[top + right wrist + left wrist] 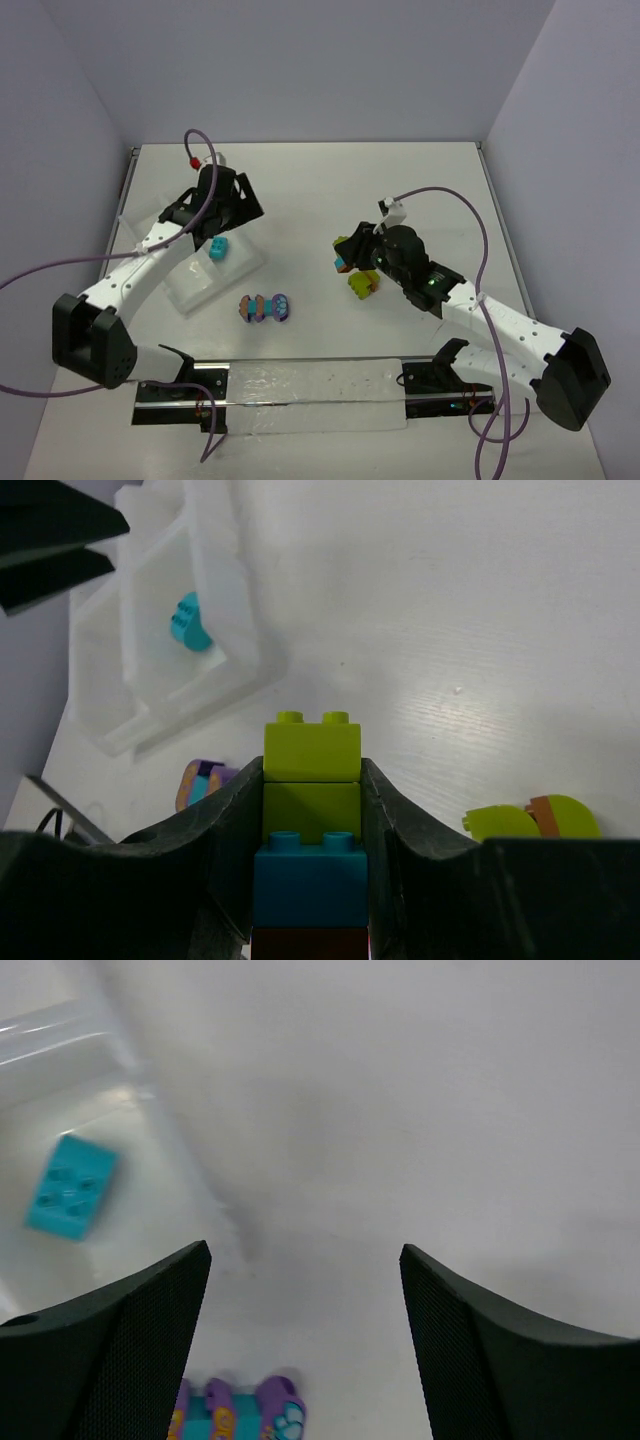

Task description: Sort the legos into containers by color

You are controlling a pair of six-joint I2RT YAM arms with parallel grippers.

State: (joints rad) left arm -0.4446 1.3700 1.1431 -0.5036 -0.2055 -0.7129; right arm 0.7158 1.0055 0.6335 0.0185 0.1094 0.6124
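A single turquoise lego lies in one compartment of the white tray, the containers. My left gripper hangs open just above the tray's right edge, with nothing between its fingers. My right gripper is shut on a stack of lime, turquoise and brown legos, held above the table's middle right. A purple, turquoise and orange cluster lies on the table. A lime and orange cluster lies beside the right gripper.
A black rail with a clear plastic sheet runs along the near edge between the arm bases. Purple cables loop from both arms. Grey walls close the table at the back and sides.
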